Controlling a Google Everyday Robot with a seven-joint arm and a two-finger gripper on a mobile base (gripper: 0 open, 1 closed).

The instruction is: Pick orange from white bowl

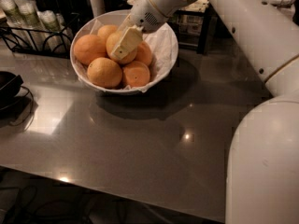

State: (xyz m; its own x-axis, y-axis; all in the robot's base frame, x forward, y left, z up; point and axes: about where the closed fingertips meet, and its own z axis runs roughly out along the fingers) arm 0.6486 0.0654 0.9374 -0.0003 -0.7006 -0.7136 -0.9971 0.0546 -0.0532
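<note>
The white bowl (167,45) with its paper lining stands at the back of the grey table (140,143). It holds several oranges (104,72). My gripper (124,43) reaches down from the upper right into the bowl. Its cream tip lies on the middle orange (117,54) of the pile and hides part of it. Other oranges sit at the left (88,48), the front (136,73) and the back (106,31) of the bowl.
A black wire rack (28,27) with cups stands at the back left. A black object with a cable (7,85) lies at the left edge. My white arm and body (261,162) fill the right side. More containers stand behind the bowl.
</note>
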